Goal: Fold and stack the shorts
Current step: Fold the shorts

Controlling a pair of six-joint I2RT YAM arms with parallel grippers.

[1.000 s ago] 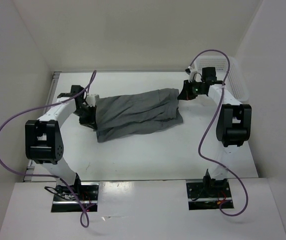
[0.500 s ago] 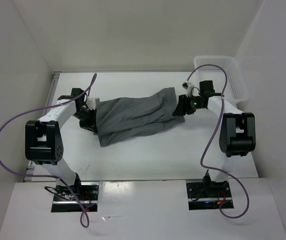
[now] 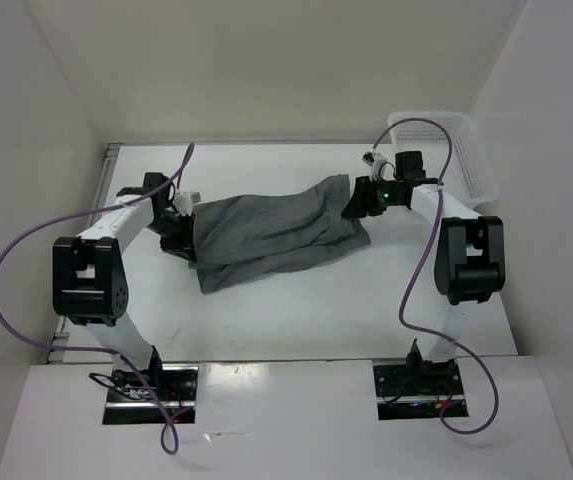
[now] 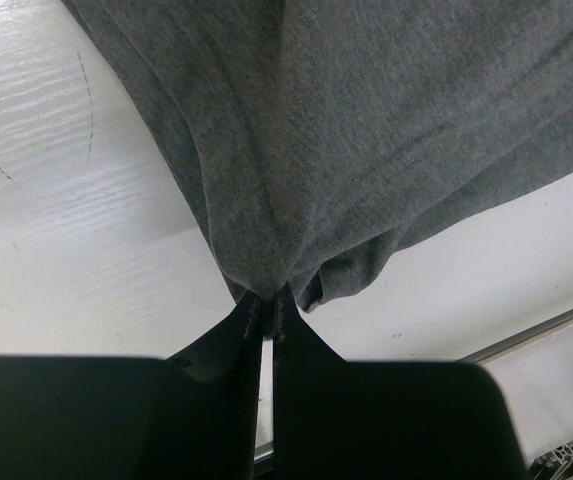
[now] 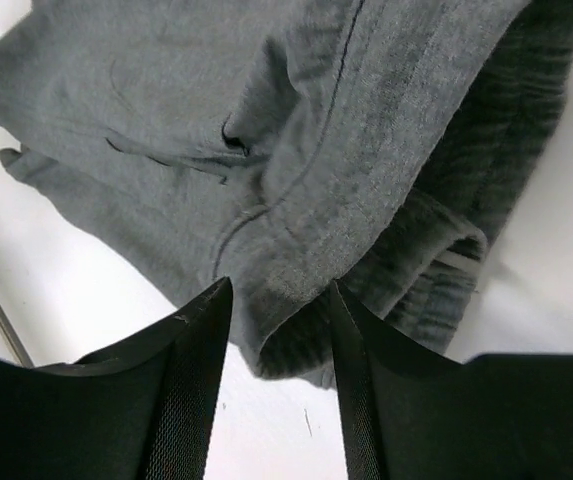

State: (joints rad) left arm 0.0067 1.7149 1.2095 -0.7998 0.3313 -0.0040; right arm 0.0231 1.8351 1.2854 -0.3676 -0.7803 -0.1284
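Shorts (image 3: 271, 232) lie flat mid-table (image 3: 316, 310), one grey pair, roughly folded over on itself. In my overhead view the long axis runs from 8 o'clock to 2 o'clock. The ribbed, darker waistband (image 5: 506, 150) sits at the 2 o'clock end and the leg end trails down to 8 o'clock. The fabric is rumpled, with creases along its length.

Around it: a white mesh basket (image 3: 466, 150) sits in the far right corner, at about 2 o'clock from the shorts and apart from them. I see nothing lying on the cloth. Both arms flank it, one at each end.

Left gripper (image 3: 178, 232) is at the shorts' 9 o'clock edge. On its wrist camera I read the fingers as pressed together, pinching a gathered bit of hem at the very tips (image 4: 266, 305), with cloth fanning away from the pinch.

Right gripper (image 3: 356, 205) is at the 2 o'clock end, by the waistband. On its wrist camera the fingers (image 5: 201, 340) stand spread. A folded edge of the shorts lies in the gap, not squeezed.
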